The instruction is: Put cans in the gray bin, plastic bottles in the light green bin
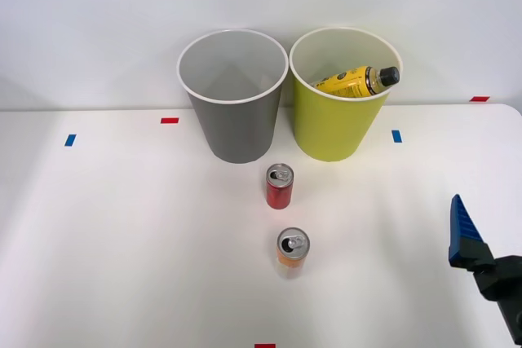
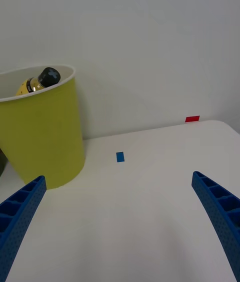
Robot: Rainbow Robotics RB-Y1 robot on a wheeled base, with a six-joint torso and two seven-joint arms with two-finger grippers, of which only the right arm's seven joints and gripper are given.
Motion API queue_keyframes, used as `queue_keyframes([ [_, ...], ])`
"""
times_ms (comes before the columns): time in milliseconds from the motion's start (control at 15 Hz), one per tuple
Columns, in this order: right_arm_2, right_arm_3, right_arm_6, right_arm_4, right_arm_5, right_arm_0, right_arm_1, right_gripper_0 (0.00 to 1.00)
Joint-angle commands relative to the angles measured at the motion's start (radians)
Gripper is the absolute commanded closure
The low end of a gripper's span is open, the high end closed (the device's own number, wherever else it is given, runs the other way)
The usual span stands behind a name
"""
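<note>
the right gripper is hanging with its two blue ribbed fingers spread wide apart, grasping nothing and touching nothing; bare white table is showing between them. in the front view the gripper is sitting low at the right side of the table, well apart from every task item.

two bins are standing side by side at the far edge of the table, against the wall. the gray bin is standing on the left, its pale inside showing nothing that can be made out. the light green bin is standing just beside it on the right, and the yellow-labelled bottle is lying tilted inside it, its black cap leaning against the rim. the wrist view is showing that same bin and the bottle's cap peeking over the rim.

the red can is standing upright in front of the gap between the bins. the orange-yellow can is standing upright nearer the robot, a little to the right, apart from the red one.
</note>
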Motion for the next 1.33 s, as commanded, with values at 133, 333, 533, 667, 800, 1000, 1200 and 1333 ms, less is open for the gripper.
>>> queue_keyframes([
  [133, 0.117, 0.171, -0.115, 0.135, -0.305, 0.015, -0.154, 0.00],
  [333, 0.181, 0.297, -0.087, 0.167, -0.481, 0.005, -0.229, 0.00],
  [533, 0.232, 0.452, -0.049, 0.196, -0.654, -0.022, -0.241, 0.00],
  [667, 0.249, 0.505, -0.029, 0.211, -0.714, -0.019, -0.241, 0.00],
  [800, 0.270, 0.536, -0.010, 0.208, -0.734, 0.002, -0.241, 0.00],
  [1000, 0.298, 0.571, 0.010, 0.208, -0.734, 0.036, -0.244, 0.00],
  [1200, 0.329, 0.607, 0.010, 0.193, -0.737, 0.044, -0.260, 0.00],
  [1333, 0.341, 0.619, 0.001, 0.173, -0.748, 0.045, -0.269, 0.00],
])
